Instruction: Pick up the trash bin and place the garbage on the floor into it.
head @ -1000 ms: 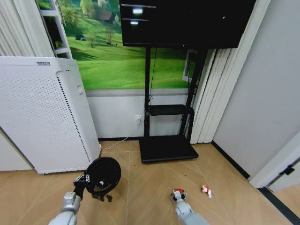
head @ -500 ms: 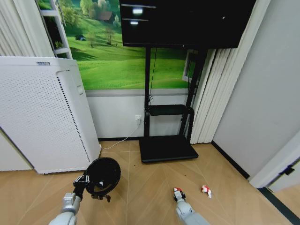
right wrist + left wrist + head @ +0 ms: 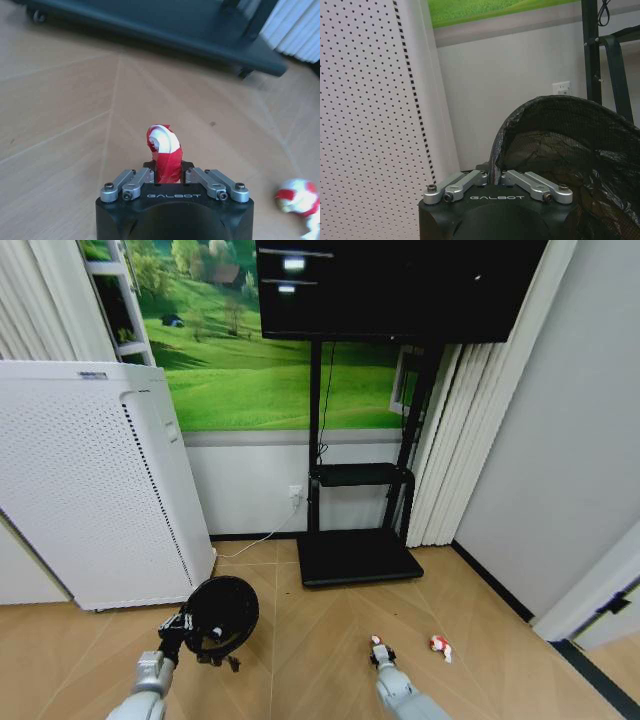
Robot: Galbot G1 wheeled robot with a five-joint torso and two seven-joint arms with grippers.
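Note:
The black mesh trash bin [image 3: 220, 615] hangs just above the floor at lower left, its rim [image 3: 495, 155] pinched by my shut left gripper [image 3: 181, 628]. The same bin [image 3: 560, 165] fills much of the left wrist view beside that left gripper [image 3: 492, 177]. At lower centre my right gripper [image 3: 381, 652] is shut on a red-and-white crumpled scrap [image 3: 164, 152], held clear of the floor. A second red-and-white scrap [image 3: 438, 645] lies on the floor to the right of it, and the scrap [image 3: 298, 196] also appears in the right wrist view.
A tall white perforated appliance [image 3: 90, 480] stands at left against the wall. A black TV stand with a flat base [image 3: 357, 557] sits ahead at centre, its cable [image 3: 255, 540] hanging down its frame. Wood floor lies open between the two arms.
The right gripper has lifted slightly with the red-and-white scrap. The left gripper and bin have barely moved.

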